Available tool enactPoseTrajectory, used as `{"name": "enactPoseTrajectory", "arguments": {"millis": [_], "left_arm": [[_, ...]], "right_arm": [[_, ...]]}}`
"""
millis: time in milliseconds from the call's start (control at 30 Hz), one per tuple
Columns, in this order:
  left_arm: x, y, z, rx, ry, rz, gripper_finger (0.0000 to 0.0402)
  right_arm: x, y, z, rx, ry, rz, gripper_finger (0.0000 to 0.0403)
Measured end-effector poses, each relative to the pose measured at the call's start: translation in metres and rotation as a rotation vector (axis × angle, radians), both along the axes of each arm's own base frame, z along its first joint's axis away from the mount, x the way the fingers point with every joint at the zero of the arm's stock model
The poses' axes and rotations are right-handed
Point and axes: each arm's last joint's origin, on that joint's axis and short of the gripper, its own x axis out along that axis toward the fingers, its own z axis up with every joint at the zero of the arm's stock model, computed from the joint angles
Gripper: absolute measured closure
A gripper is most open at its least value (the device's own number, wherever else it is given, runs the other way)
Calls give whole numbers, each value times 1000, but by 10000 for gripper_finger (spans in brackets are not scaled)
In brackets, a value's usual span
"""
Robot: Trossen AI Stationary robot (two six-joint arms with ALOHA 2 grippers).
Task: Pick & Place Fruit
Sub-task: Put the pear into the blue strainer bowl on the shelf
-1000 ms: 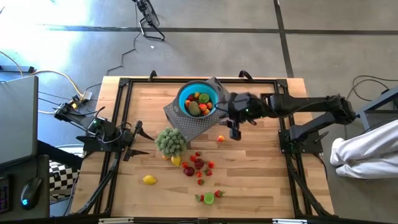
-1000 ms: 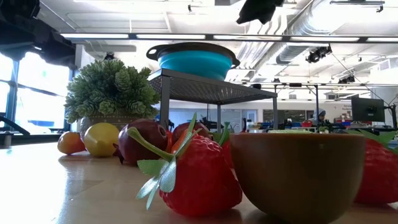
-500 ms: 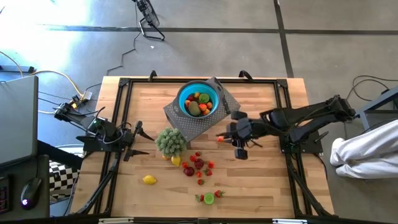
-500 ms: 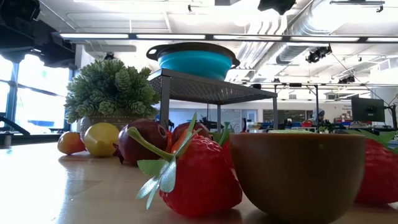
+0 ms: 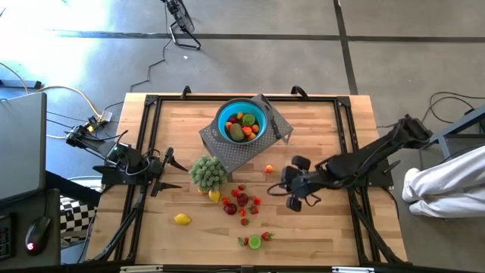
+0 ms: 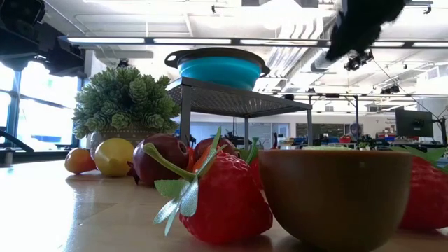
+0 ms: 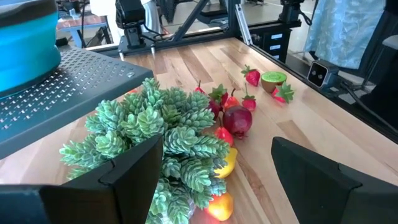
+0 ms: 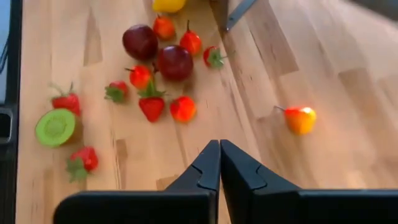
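Right gripper, fingers pressed together and empty, hovers over the wooden table just beside a cluster of loose fruit; an orange piece lies apart from it. More fruit sits in the blue bowl on a perforated metal stand. Left gripper, fingers spread, waits by the artificial plant.

Fruit scattered, some seemingly bowled
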Motion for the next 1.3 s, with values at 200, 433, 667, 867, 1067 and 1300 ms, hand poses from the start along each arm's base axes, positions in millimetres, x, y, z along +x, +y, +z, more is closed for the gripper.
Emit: {"name": "enactPoseTrajectory", "arguments": {"millis": [200, 433, 667, 867, 1067, 1300], "left_arm": [[0, 0, 0, 0, 0, -1, 107], [0, 0, -2, 7, 14, 0, 107], [0, 0, -2, 10, 21, -1, 107], [-1, 0, -4, 20, 41, 0, 107], [-1, 0, -4, 20, 41, 0, 107], [-1, 0, -4, 20, 41, 0, 107]], "right_arm": [[-9, 6, -40, 49, -74, -71, 400], [-27, 2, -80, -3, -163, -207, 400], [-47, -4, -111, -23, -302, -267, 399], [-62, -14, -131, -55, -268, -268, 399], [-70, -19, -140, -140, -226, -204, 399], [-65, -29, -140, -197, -193, -169, 358]]}}
